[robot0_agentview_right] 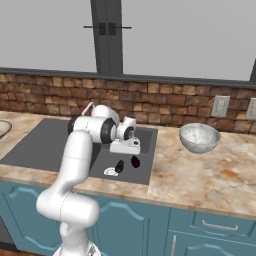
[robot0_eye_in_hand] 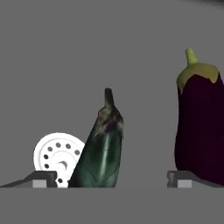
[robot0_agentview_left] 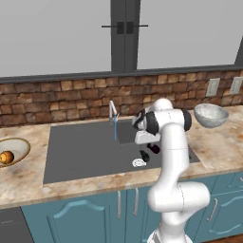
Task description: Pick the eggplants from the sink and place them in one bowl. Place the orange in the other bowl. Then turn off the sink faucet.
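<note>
Pincer of yours hangs open in the sink, straddling the darker eggplant; drain beside it, purple eggplant at the other fingertip.

Two eggplants are laid in the sink, the drain at nine o'clock of them. The orange is held in the shallow bowl; the deep bowl is set at three o'clock of the sink.
</note>
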Controlling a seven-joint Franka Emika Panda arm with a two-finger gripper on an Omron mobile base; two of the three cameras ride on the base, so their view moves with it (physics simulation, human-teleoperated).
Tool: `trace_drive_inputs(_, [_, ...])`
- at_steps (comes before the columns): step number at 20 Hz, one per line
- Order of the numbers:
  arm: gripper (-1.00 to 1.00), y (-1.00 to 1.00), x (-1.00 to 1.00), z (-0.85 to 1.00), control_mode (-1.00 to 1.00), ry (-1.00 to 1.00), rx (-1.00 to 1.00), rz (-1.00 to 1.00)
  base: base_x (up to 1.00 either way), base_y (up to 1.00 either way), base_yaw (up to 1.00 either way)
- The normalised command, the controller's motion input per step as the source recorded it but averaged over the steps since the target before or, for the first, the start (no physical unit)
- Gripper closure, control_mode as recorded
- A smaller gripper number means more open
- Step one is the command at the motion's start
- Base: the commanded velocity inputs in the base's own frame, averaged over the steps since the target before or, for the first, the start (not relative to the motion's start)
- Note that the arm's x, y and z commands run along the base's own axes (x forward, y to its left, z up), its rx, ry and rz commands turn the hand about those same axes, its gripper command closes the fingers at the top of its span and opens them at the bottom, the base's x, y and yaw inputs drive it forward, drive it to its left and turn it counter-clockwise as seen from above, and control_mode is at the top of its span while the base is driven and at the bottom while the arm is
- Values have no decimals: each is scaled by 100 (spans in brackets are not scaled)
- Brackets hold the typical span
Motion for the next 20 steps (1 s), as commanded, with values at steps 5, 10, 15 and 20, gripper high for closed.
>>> trace_drive_inputs(5, [-100, 18, -7, -26, -100, 1, -6, 4, 0, 0, 0])
trace_drive_inputs(10, [-100, 5, -1, -22, -100, 0, -3, 5, 0, 0, 0])
trace_drive_inputs(15, [-100, 0, 0, -26, -100, 0, -1, 6, 0, 0, 0])
trace_drive_inputs(20, [-100, 0, 0, -24, -100, 0, -1, 5, 0, 0, 0])
